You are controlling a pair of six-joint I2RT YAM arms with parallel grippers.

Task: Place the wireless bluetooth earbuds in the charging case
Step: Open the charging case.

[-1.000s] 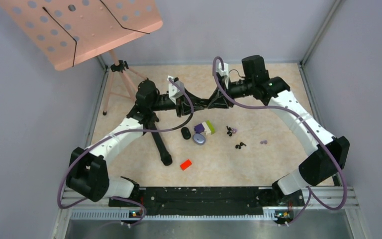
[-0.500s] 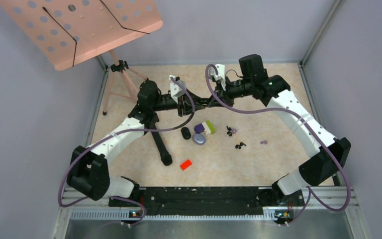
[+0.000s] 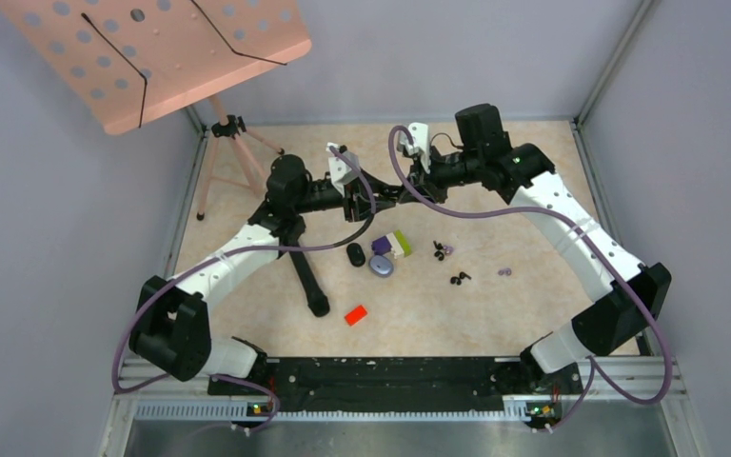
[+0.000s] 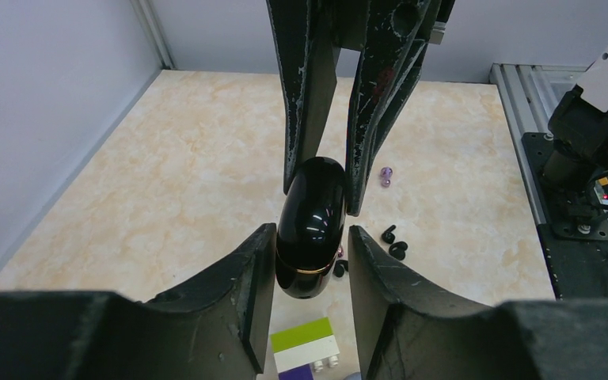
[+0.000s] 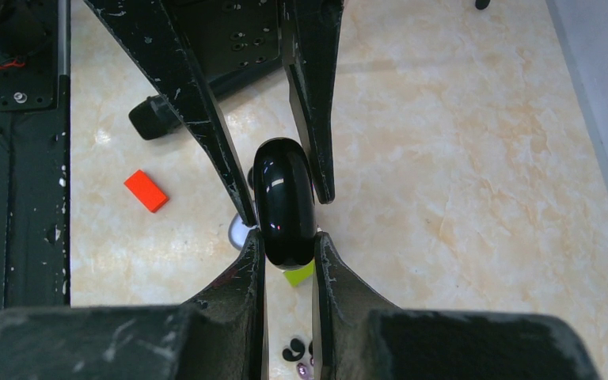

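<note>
The glossy black case [image 4: 309, 202] hangs in mid-air over the table [image 3: 457, 324], caught between both arms. The right gripper [image 5: 287, 235] is clamped on one end, pads tight against both flanks. The left gripper [image 4: 310, 231] brackets the other end with a sliver of room on one side; whether it grips or merely flanks I cannot tell. The earbuds [image 3: 458, 278] lie loose on the table below, black and purple in small scatters, none in a case. The risk is the shell itself: rounded, slick and pinched near its end, it could pivot or squirt out if only one gripper carries it — and a fall would land among the earbuds and knock them about. Its lid looks closed, so prying could also twist it free.
</note>
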